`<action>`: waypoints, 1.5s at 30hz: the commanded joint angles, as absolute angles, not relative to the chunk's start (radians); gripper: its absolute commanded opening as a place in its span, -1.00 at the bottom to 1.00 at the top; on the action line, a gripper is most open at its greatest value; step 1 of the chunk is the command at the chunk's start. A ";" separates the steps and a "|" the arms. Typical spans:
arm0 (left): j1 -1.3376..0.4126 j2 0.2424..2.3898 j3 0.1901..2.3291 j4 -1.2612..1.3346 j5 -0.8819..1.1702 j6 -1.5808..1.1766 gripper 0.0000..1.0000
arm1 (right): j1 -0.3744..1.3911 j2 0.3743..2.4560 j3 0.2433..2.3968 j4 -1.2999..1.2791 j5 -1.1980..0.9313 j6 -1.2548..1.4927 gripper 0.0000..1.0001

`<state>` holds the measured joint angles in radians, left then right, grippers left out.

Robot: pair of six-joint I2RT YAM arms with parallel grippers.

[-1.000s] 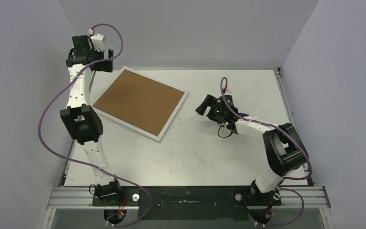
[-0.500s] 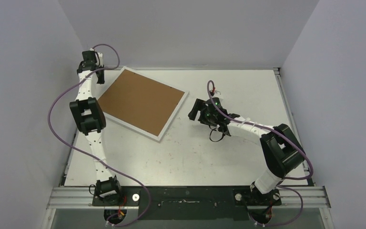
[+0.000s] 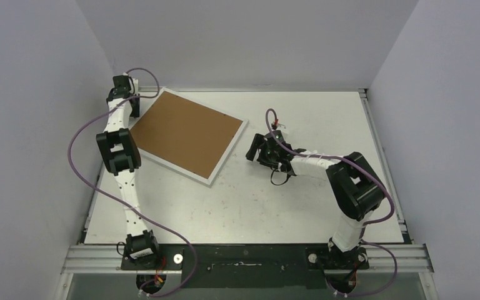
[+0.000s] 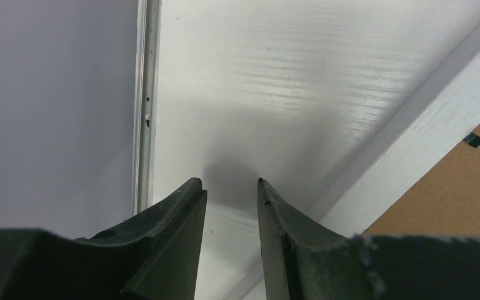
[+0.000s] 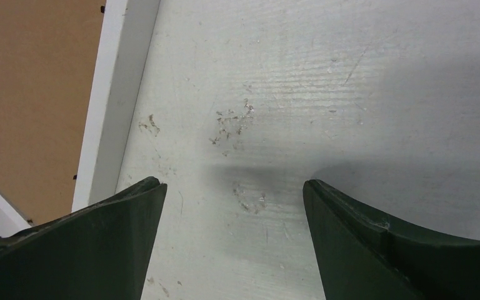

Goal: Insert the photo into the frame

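Note:
The frame (image 3: 184,134) lies flat at the table's far left with its brown board facing up and a thin white edge round it. No photo shows in any view. My left gripper (image 3: 134,107) is low beside the frame's far left side. In the left wrist view its jaws (image 4: 228,181) stand a narrow gap apart over bare table, and the frame's white edge (image 4: 412,137) runs just to their right. My right gripper (image 3: 252,150) is wide open just off the frame's right corner. In the right wrist view (image 5: 231,184) nothing lies between its fingers, and the frame's edge (image 5: 109,106) is at the left.
The white table (image 3: 300,206) is scuffed in places, with a metal rail (image 4: 145,106) along its left side. Grey walls close in on the left, back and right. The right arm's cable (image 3: 274,119) loops above its wrist.
My left arm has swung down and in toward the frame's far left side, and its jaws have narrowed. My right gripper has moved left, closer to the frame's right corner.

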<state>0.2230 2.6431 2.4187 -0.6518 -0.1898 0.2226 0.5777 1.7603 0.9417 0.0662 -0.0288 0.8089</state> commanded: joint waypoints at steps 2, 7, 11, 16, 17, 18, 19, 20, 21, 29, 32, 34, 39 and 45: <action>0.221 2.644 2.440 -0.745 -0.033 0.240 -0.32 | 0.585 1.803 1.020 0.112 -0.034 0.834 0.64; 0.210 2.569 2.299 -0.769 0.090 0.259 -0.32 | 0.570 1.887 1.093 0.093 -0.024 0.827 0.63; 0.199 2.470 2.129 -0.739 0.169 0.262 -0.32 | 0.565 1.974 1.190 0.011 -0.004 0.820 0.59; 0.184 2.342 1.927 -0.679 0.212 0.255 -0.32 | 0.578 2.003 1.228 -0.089 0.056 0.826 -0.24; 0.184 2.328 1.906 -0.672 0.217 0.253 -0.31 | 0.578 1.996 1.216 -0.093 0.061 0.832 -0.41; 0.183 2.319 1.894 -0.669 0.221 0.253 -0.31 | 0.575 1.985 1.197 -0.094 0.063 0.840 -0.46; 0.181 2.315 1.886 -0.669 0.219 0.253 -0.31 | 0.572 1.974 1.172 -0.089 0.065 0.851 -0.47; 0.180 2.312 1.879 -0.669 0.215 0.250 -0.31 | 0.566 1.958 1.143 -0.070 0.054 0.863 -0.45; 0.179 2.312 1.876 -0.666 0.208 0.247 -0.31 | 0.556 1.942 1.112 -0.043 0.028 0.871 -0.41; 0.173 2.321 1.880 -0.654 0.171 0.230 -0.32 | 0.439 1.781 0.884 0.186 -0.222 0.885 0.15; 0.169 2.322 1.884 -0.655 0.173 0.222 -0.32 | 0.417 1.758 0.831 0.200 -0.236 0.891 0.11; 0.165 2.324 1.884 -0.657 0.175 0.218 -0.32 | 0.414 1.756 0.817 0.205 -0.244 0.893 -0.03; 0.154 2.327 1.884 -0.650 0.174 0.211 -0.33 | 0.428 1.800 0.844 0.158 -0.222 0.903 -0.36; 0.139 2.325 1.876 -0.662 0.248 0.182 -0.35 | 0.495 1.886 0.918 0.094 -0.198 0.951 -0.67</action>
<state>0.1749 2.3348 1.9015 -0.6167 0.1436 0.2218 0.4461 1.8156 0.8768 0.1810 -0.2173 0.9207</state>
